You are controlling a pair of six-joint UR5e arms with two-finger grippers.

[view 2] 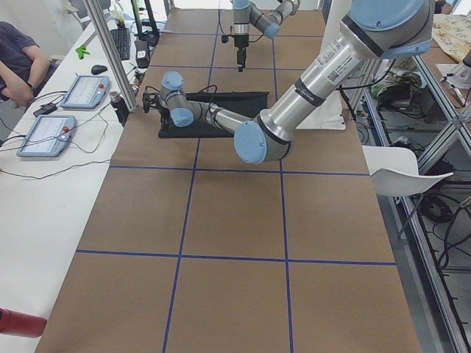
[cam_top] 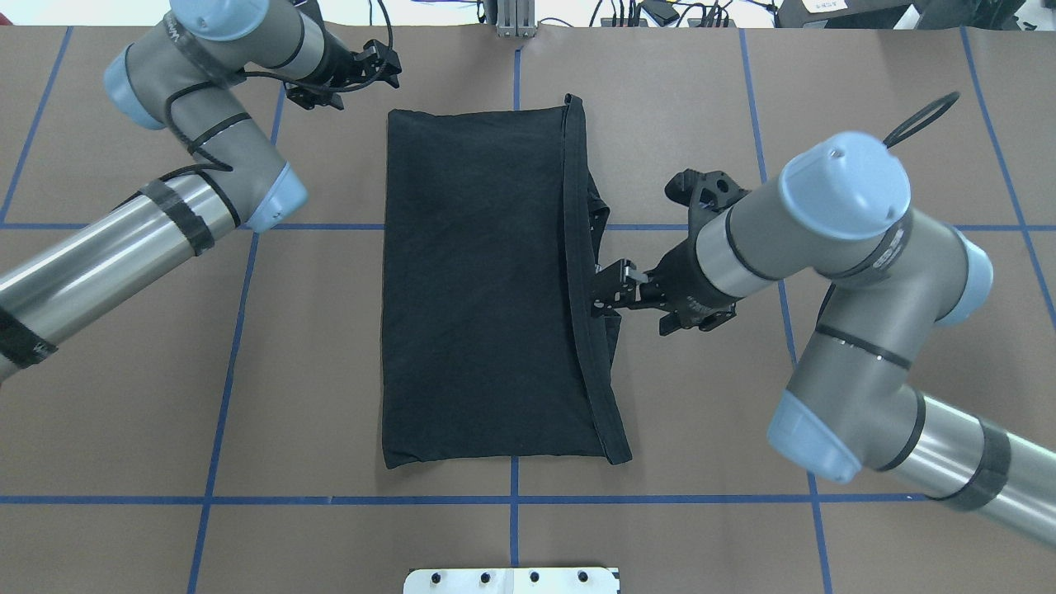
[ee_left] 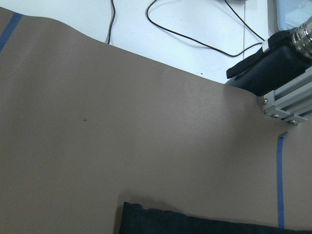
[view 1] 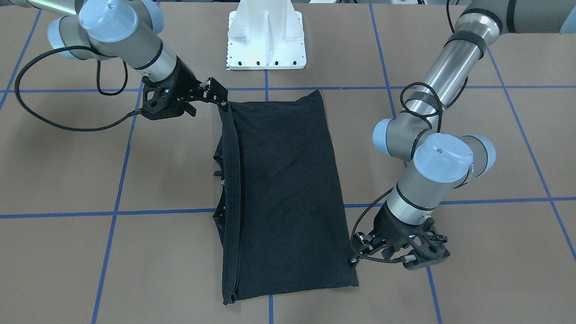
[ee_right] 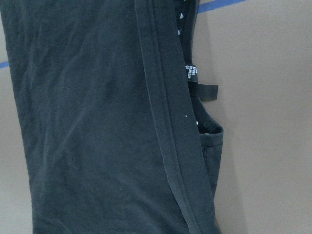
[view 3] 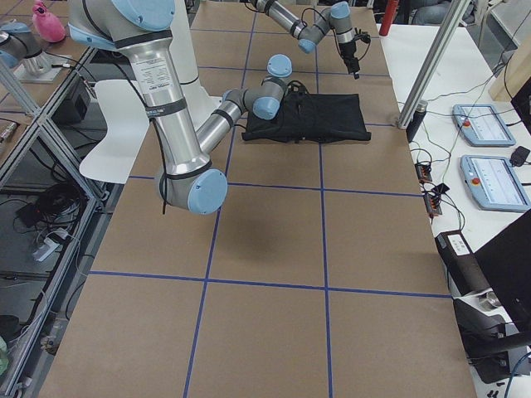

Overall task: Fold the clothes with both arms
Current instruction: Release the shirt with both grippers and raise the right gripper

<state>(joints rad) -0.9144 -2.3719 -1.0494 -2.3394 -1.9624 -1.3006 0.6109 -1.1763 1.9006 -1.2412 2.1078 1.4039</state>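
Across the brown desk (cam_top: pixel 124 371), marked into squares by blue tape lines (cam_top: pixel 247 499), two arms reach in from opposite sides. The left arm (cam_top: pixel 107 256) stretches toward the far left of the desk. The right arm (cam_top: pixel 833 272) bends in from the right toward the middle.

Between them lies the black T-shirt (cam_top: pixel 478 280), folded into a long rectangle that runs from near to far, with its plain side up. A hem band (cam_top: pixel 577 272) runs along its right edge, and looser layers of cloth poke out from under that edge. The white pedestal base (view 1: pixel 266 40) stands on the near side, apart from the cloth.

The right end effector (cam_top: pixel 609 290) hovers at the shirt's right edge, over the hem band. Its jaws look spread and released, with no cloth seen between them. The left end effector (cam_top: pixel 389 66) sits just beside the shirt's far left corner, over bare desk. Its jaws are likewise apart and grasp nothing.

In the right wrist view, a small printed label (ee_right: pixel 192 73) and a black loop tag (ee_right: pixel 204 91) show beside the hem.
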